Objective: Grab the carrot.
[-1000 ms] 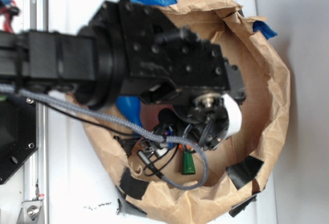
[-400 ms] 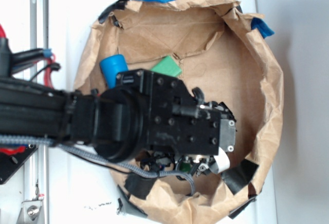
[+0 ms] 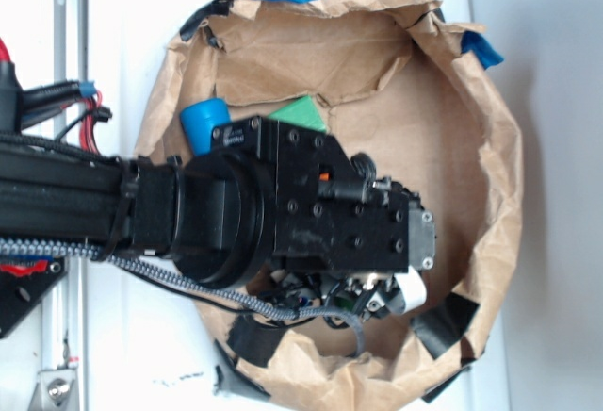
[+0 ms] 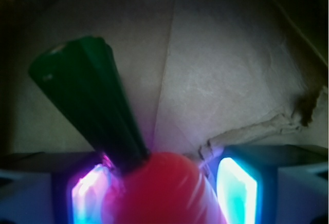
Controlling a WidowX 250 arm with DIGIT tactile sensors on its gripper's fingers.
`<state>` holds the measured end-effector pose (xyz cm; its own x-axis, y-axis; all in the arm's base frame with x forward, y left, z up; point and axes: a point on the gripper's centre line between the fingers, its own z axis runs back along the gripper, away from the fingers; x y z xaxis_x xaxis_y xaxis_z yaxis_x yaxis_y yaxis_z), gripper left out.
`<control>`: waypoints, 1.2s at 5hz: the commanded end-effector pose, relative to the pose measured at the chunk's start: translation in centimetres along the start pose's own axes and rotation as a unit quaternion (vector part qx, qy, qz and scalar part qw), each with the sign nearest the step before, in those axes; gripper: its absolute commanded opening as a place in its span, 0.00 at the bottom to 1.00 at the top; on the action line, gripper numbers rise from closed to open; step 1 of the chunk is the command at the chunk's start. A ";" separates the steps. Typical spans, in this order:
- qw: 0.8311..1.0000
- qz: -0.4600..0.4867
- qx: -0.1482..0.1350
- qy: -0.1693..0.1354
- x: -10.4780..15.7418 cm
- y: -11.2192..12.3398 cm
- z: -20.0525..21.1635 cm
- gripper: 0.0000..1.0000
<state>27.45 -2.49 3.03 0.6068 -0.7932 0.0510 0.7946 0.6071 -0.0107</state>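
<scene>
In the wrist view the carrot [image 4: 159, 190] fills the bottom centre, glossy orange-red, and its dark green stem [image 4: 87, 95] points up and to the left over the brown paper floor. My gripper [image 4: 163, 193] has closed on the carrot's thick end. The left pad [image 4: 87, 196] glows pink right against the carrot. The right pad [image 4: 239, 190] glows cyan against the carrot too. From the exterior view my black arm and wrist [image 3: 311, 213] cover the carrot, which is hidden there.
A torn brown paper bag wall [image 3: 499, 175] rings the work area. A blue bottle [image 3: 207, 121] and a flat green block [image 3: 303, 114] lie just beyond the wrist, toward the top of the exterior view. Black tape [image 3: 443, 321] patches the bag's lower right rim.
The arm has come down into the bag from its higher, blurred pose. It now covers the carrot, whose green stem showed below the wrist a second ago.
</scene>
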 end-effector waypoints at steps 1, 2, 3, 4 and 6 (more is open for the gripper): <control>0.987 0.124 0.048 -0.089 -0.2 2.2 5.7 0.00; 0.971 0.205 0.082 -0.095 -1.1 2.6 8.0 0.00; 0.945 0.300 0.067 -0.113 -2.3 2.1 11.2 0.00; 0.917 0.378 0.061 -0.113 -3.1 1.6 13.5 0.00; 0.889 0.442 0.047 -0.109 -3.2 1.1 15.5 0.00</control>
<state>25.58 1.55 16.29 0.9833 -0.0124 0.1815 0.0254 0.9973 -0.0691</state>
